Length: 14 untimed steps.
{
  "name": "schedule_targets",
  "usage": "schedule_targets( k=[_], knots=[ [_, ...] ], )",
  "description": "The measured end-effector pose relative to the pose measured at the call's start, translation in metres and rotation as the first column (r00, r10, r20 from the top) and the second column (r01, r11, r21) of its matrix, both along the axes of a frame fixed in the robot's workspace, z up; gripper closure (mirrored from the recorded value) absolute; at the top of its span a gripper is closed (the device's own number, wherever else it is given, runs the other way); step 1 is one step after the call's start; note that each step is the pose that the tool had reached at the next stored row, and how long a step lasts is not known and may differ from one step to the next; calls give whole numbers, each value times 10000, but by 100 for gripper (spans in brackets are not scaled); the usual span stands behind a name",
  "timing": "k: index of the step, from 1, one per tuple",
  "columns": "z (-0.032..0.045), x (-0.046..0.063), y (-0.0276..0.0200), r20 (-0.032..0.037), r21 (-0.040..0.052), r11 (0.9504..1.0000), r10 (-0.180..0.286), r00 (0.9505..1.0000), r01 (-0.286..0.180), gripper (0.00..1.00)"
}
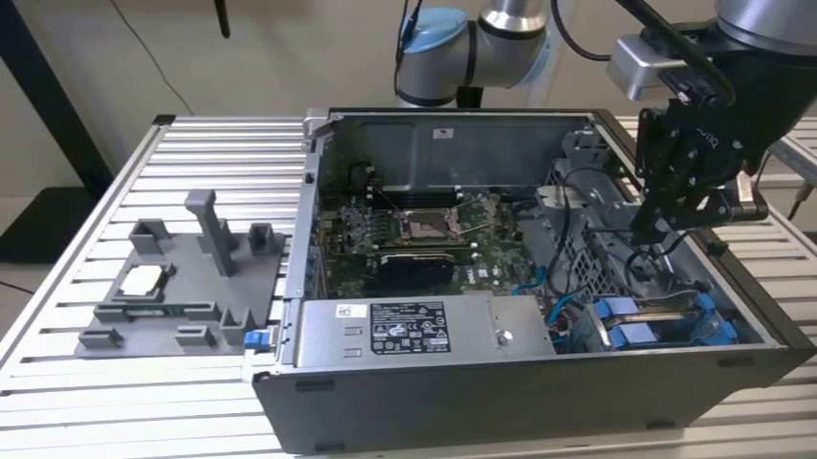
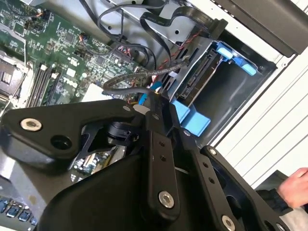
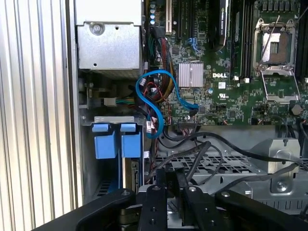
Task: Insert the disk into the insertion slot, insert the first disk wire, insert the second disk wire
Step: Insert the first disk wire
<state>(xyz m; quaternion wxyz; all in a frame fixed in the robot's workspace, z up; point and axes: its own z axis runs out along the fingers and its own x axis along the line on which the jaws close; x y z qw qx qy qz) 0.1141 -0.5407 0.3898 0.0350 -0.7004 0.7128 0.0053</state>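
Open computer case (image 1: 511, 402): the disk (image 2: 199, 77) in its blue frame sits inside the insertion slot (image 2: 236, 96); just beside the slot, the gripper (image 2: 153, 97) pinches a wire (image 2: 120, 90) end between nearly closed jaws

Robotics lab bench. An industrial robot arm (image 1: 485, 38) hangs over an opened desktop computer case (image 1: 511, 402) with its motherboard (image 1: 422, 229) exposed. The case sits on a ribbed aluminium table (image 1: 191, 153). Grey parts holder (image 1: 179, 287) at the exterior view's left. Bare beige wall (image 1: 281, 48) at the far side.

Black cables (image 3: 199, 151) lie tangled across the perforated drive cage (image 3: 231, 163)
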Motion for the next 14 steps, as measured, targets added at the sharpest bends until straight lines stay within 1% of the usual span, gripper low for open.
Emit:
schedule_targets(
  k=[7, 14],
  knots=[
    [0, 0, 0, 0, -3, 10000, -1, 10000, 1, 81],
    [-11, 0, 0, -1, -57, 10000, 0, 10000, 0, 81]
  ],
)
